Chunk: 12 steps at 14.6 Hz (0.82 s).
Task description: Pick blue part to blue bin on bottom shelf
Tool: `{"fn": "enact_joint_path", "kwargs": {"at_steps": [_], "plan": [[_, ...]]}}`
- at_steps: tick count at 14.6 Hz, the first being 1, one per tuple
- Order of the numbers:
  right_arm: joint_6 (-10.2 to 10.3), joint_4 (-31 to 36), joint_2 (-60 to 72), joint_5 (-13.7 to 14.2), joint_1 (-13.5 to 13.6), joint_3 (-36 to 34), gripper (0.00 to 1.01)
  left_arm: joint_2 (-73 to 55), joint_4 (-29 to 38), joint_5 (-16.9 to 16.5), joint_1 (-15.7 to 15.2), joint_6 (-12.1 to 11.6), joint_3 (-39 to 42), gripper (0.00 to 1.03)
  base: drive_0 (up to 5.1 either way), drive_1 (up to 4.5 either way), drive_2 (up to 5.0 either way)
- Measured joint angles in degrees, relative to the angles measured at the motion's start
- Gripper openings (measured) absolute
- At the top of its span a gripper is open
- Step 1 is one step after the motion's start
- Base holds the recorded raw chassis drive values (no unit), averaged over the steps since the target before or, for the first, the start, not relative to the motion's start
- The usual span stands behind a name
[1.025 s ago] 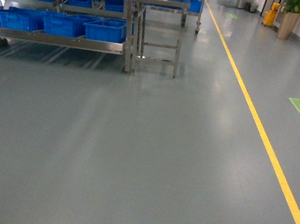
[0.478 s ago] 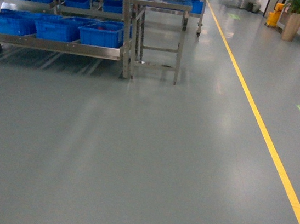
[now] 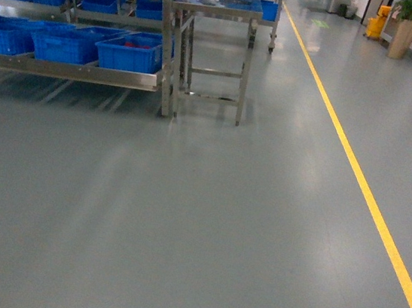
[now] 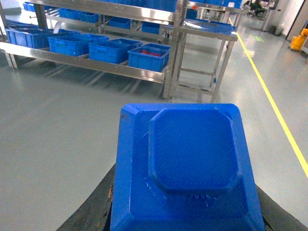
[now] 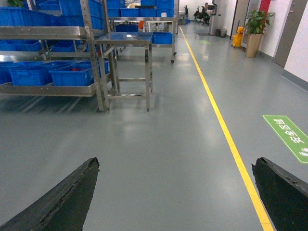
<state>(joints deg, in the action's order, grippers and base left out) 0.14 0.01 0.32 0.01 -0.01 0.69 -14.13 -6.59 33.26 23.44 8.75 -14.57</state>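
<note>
The rack had slid leftward and a little lower in the head view over the last second, and the yellow floor line (image 3: pixel 356 170) had stayed almost where it was, so the base was driving nearly straight ahead and closing on the shelving rather than standing idle; I judged this to be the carry leg of the task, with the placing still to come. In the left wrist view the blue part (image 4: pixel 185 166) filled the lower frame, seated between the dark fingers of the left pincer (image 4: pixel 185 211), which was closed about it; how firmly could not be told, since only the fingers' edges showed. The right pincer (image 5: pixel 178 192) was spread wide with nothing between its two black fingertips, only grey floor (image 5: pixel 159 159) beyond. The bottom shelf (image 3: pixel 69 70) ran along the rack's lowest steel rail, well apart from the robot across bare floor, and carried a row of blue crates. The nearest the rack's end post showed red inside, so the blue bin (image 4: pixel 114 50) was more likely its neighbour to the left, whose inside could not be seen from here. A small steel desk (image 3: pixel 218 5) stood just beside the rack's end. The approach meant the part was nearer its bin, but the base would need to get much closer first
</note>
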Motion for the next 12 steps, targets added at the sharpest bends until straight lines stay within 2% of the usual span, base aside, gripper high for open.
{"fn": "enact_joint_path", "kwargs": {"at_steps": [12], "plan": [[0.0, -0.2, 0.0, 0.0, 0.0, 0.0, 0.98, 0.0, 0.1, 0.0, 0.0, 0.0, 0.0, 0.43, 0.1, 4.18, -3.9]]}}
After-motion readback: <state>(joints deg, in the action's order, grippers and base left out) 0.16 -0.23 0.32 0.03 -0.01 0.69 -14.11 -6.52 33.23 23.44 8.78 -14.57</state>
